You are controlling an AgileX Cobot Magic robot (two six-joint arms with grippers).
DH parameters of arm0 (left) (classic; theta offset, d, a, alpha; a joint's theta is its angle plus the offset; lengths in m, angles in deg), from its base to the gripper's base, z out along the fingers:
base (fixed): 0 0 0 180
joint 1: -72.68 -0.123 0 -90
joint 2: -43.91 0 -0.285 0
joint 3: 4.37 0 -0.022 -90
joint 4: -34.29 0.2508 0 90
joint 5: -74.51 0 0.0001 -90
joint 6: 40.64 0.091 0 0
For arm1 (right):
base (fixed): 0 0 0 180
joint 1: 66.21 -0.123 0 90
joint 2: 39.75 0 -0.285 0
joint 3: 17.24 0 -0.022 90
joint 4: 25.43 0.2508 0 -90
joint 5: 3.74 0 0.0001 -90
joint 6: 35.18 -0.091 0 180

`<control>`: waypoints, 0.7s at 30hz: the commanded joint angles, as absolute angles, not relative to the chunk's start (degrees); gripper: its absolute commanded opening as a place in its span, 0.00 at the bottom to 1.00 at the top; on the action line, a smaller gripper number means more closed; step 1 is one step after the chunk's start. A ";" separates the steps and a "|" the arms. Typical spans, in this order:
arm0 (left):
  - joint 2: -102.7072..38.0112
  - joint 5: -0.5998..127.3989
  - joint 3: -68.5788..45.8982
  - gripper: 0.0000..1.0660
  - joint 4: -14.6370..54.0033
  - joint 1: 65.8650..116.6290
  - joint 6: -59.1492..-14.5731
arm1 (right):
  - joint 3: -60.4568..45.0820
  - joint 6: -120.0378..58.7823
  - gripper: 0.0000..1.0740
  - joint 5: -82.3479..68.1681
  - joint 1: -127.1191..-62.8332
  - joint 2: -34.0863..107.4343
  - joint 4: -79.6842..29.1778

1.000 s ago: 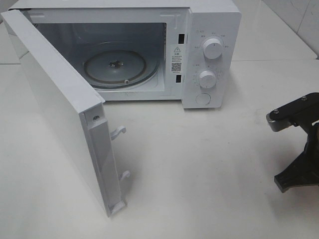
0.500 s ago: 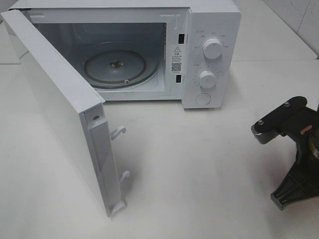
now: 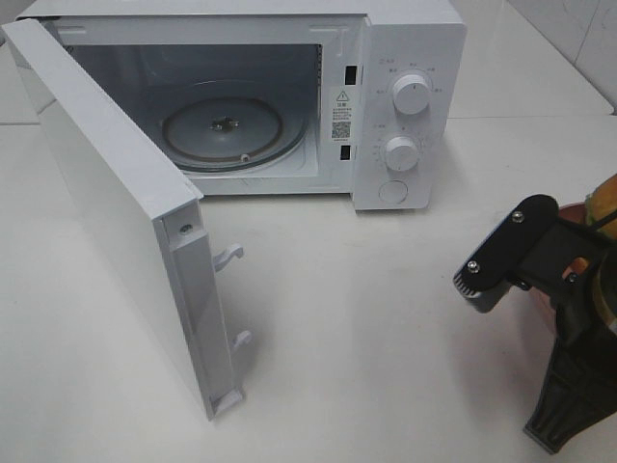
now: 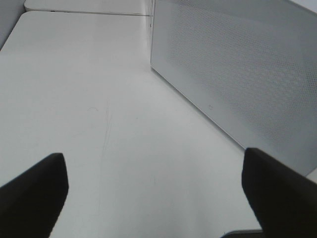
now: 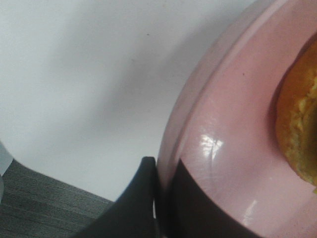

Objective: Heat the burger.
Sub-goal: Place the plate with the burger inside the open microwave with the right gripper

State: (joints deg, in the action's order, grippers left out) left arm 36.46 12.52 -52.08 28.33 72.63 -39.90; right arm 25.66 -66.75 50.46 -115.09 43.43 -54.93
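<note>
The burger (image 5: pixel 299 129) lies on a pink plate (image 5: pixel 228 148). Only its golden edge shows, also at the far right of the exterior view as a sliver of burger (image 3: pixel 603 198). My right gripper (image 5: pixel 158 171) is shut on the plate's rim, one finger above it and one below. The right arm (image 3: pixel 525 253) comes in from the right edge, to the right of the microwave and nearer than it, and hides most of the plate (image 3: pixel 571 208). My left gripper (image 4: pixel 153 183) is open over bare table with nothing between its fingers (image 4: pixel 34 191). It is out of the exterior view.
The white microwave (image 3: pixel 405 58) stands at the back with its door (image 3: pixel 116 193) swung wide toward the front left. Its glass turntable (image 3: pixel 222 130) holds nothing. A perforated white panel of the microwave (image 4: pixel 237 74) stands close beside the left gripper.
The right arm has moved left into the exterior view, bringing the plate and burger into sight at the right edge. The microwave and its door have not moved.
</note>
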 commanded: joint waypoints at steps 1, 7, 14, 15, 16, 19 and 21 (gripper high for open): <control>37.27 13.21 -52.02 0.82 28.05 72.45 -39.96 | 26.00 -63.60 0.00 53.27 -118.98 42.69 -57.45; 37.27 13.21 -52.02 0.82 28.05 72.45 -39.96 | 26.00 -60.45 0.00 52.98 -123.45 42.69 -57.17; 37.27 13.21 -52.02 0.82 28.05 72.45 -39.96 | 26.00 -55.06 0.00 52.47 -126.89 42.69 -57.17; 37.27 13.21 -52.02 0.82 28.05 72.45 -39.96 | 26.00 -55.06 0.00 52.47 -126.89 42.69 -57.17; 37.27 13.21 -52.02 0.82 28.05 72.45 -39.96 | 26.00 -54.43 0.00 52.30 -127.18 42.69 -57.17; 37.27 13.21 -52.02 0.82 28.05 72.45 -39.96 | 26.00 -50.71 0.00 51.61 -127.35 42.69 -57.17; 37.27 13.21 -52.02 0.82 28.05 72.45 -39.96 | 26.00 -49.51 0.00 51.09 -127.35 42.69 -57.17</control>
State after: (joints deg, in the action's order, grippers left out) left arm 36.46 12.52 -52.08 28.33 72.63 -39.90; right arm 25.72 -50.82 50.81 -127.23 43.32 -54.47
